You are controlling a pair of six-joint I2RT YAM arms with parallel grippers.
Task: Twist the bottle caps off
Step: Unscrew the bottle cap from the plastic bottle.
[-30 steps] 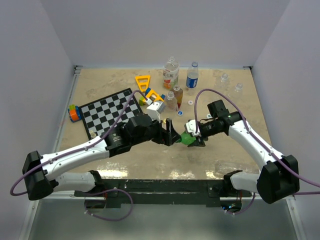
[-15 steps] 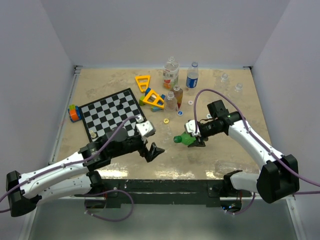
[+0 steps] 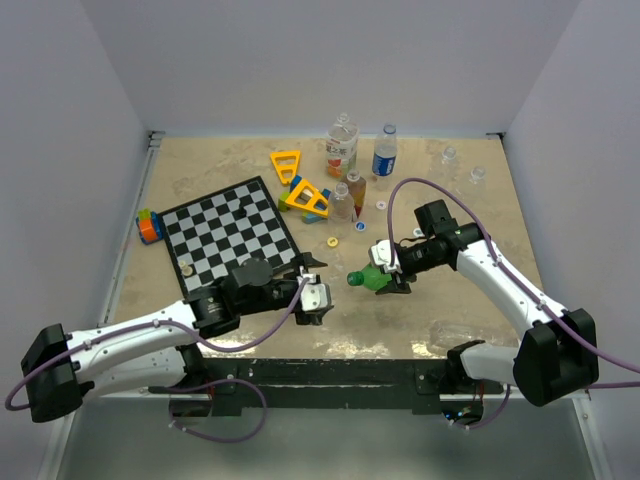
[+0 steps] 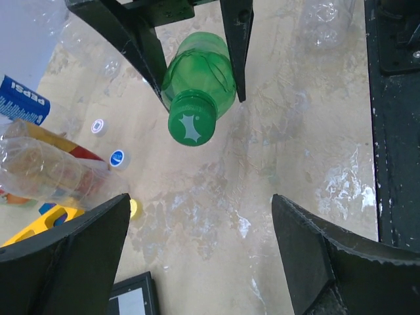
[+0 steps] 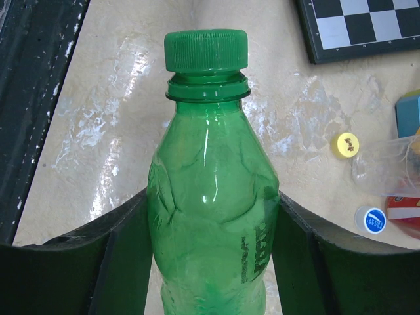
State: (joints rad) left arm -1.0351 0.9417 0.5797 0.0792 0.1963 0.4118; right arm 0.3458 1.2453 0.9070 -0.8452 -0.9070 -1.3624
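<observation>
Pale mottled tabletop [image 3: 506, 243] inside white walls carried the clutter. The right gripper [image 5: 213, 197] was clamped on the green bottle [image 4: 200, 72], one finger on each side of its body. The bottle lay roughly level, with its green cap [image 4: 191, 125] on the neck and pointing at the left gripper [image 4: 200, 200]. That gripper's fingers stood wide apart with nothing between them, and the cap was ahead of them, clearly apart.

Three loose caps lay on the tabletop between the two grippers and the standing bottles: a white cap [image 3: 380, 207], a blue cap [image 3: 360, 226] and a yellow cap [image 3: 333, 242]. At the back stood an orange-labelled bottle [image 3: 341, 145] and a blue-labelled bottle [image 3: 385, 152], with what looked like a small clear bottle and a small amber one close together before them. Two more clear bottles [image 3: 449, 158] stood at the far right, so faint against the tabletop that the count was unsure. Two yellow triangular frames [image 3: 286, 163] lay beside one chessboard [image 3: 230, 235].

The right wrist view cut the green bottle off below its middle. From above, the left gripper's fingers were hard to make out.
</observation>
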